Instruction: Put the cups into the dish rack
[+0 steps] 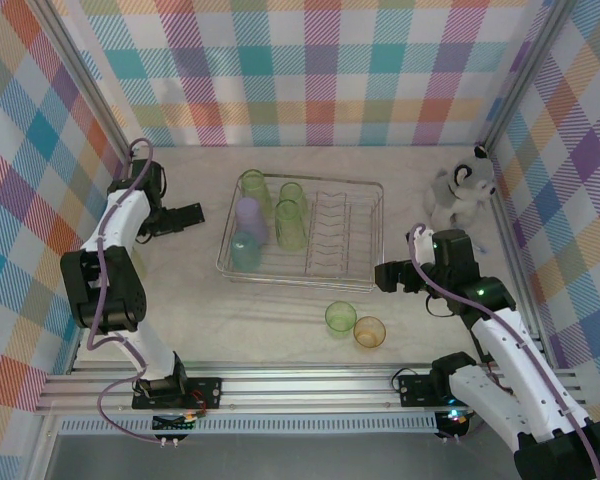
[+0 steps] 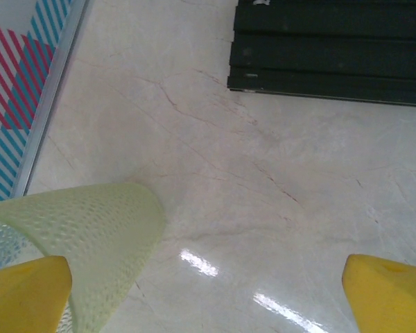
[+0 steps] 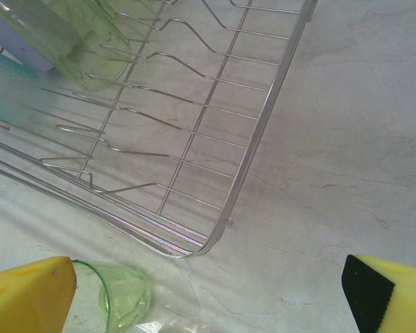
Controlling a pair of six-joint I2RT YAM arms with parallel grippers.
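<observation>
Five cups (image 1: 290, 225), among them a lavender cup (image 1: 250, 218) and a teal cup (image 1: 246, 250), sit in the dish rack's (image 1: 350, 240) 9 o'clock half. A green cup (image 1: 341, 318) and an orange cup (image 1: 370, 331) stand on the table (image 1: 180, 330) at its 5 o'clock. The left gripper (image 1: 195, 215) at 9 o'clock and the right gripper (image 1: 383, 275) at 4 o'clock both gape wide and empty.

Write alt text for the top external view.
A wire dish rack holds five cups in its left half. A green cup and an orange cup stand outside it. The left gripper and right gripper are open.
</observation>
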